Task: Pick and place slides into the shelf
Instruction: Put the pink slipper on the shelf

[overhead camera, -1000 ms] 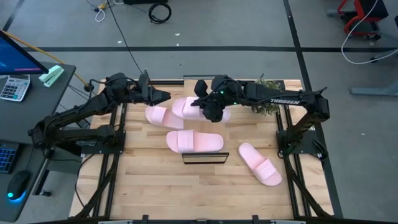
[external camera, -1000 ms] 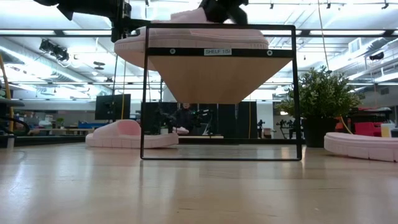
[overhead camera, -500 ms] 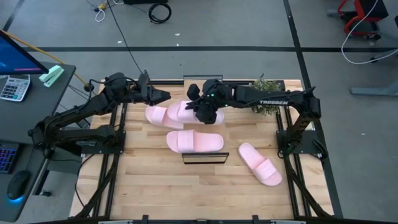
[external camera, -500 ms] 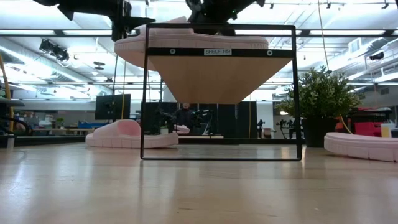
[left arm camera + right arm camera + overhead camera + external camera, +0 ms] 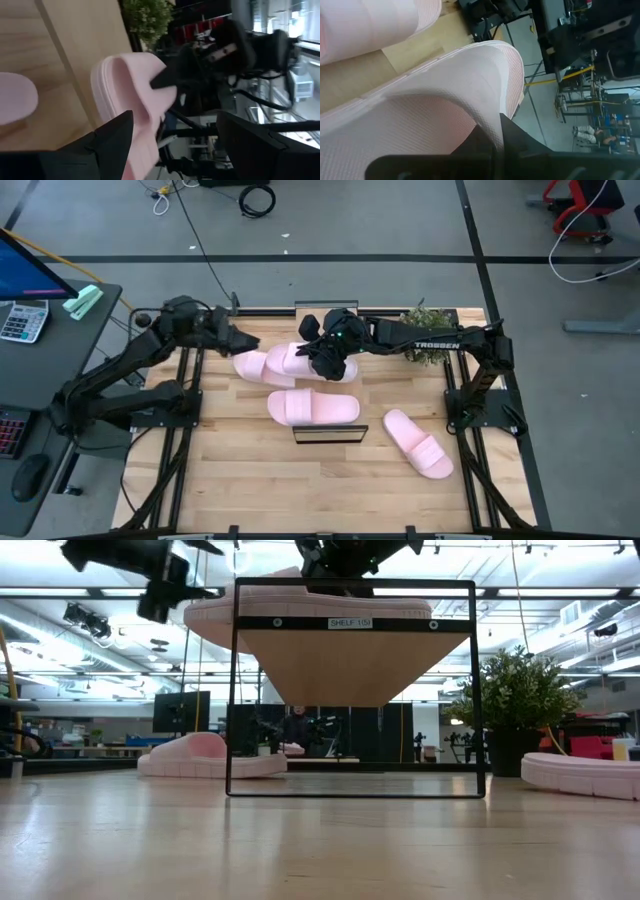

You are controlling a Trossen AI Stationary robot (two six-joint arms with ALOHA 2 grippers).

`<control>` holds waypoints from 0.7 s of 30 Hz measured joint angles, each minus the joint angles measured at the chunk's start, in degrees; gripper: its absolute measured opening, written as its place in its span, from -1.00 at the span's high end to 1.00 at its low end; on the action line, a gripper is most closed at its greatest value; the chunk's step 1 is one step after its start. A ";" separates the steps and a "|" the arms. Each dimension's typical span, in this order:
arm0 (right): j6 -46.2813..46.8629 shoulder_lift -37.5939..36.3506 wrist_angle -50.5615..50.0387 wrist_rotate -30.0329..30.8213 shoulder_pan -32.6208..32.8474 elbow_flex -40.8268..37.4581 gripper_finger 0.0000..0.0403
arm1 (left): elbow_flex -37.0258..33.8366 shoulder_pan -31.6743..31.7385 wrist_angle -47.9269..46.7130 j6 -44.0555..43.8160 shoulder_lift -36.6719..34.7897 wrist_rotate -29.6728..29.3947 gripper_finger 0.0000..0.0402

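Four pale pink slides show in the high view. One (image 5: 312, 408) lies across the shelf (image 5: 328, 432), also seen in the low view as the slide (image 5: 310, 605) on the shelf's panel (image 5: 350, 660). One (image 5: 418, 443) lies sole-down on the table right of the shelf. One (image 5: 252, 367) lies left of it. The fourth (image 5: 298, 358) is in my right gripper (image 5: 325, 358), which is shut on it over the shelf's far part. My left gripper (image 5: 240, 340) is open, just left of that slide and apart from it; its wrist view shows the slide (image 5: 130, 100) ahead. My right gripper is shut on the slide's wide strap (image 5: 470, 107), pinched at the strap's edge between the two fingers, one fingertip (image 5: 492, 135) showing against it. The fingers come from above and from the table's right. Whether the slide's sole rests on the shelf, I cannot tell.
A small potted plant (image 5: 428, 330) stands at the table's far right, under the right arm. The shelf's black end frame (image 5: 350, 688) stands in the middle of the low view. Bare tabletop (image 5: 250, 480) lies toward the near edge.
My right gripper has carried its slide a little toward the table's left, over the shelf's far part, next to the left-hand slide. My left gripper has drawn back toward the table's left edge, away from the held slide.
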 joint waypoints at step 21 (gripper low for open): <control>-4.17 1.71 1.29 -2.43 -0.81 0.00 0.97 | 0.00 8.63 -15.68 5.36 -7.53 8.21 -0.46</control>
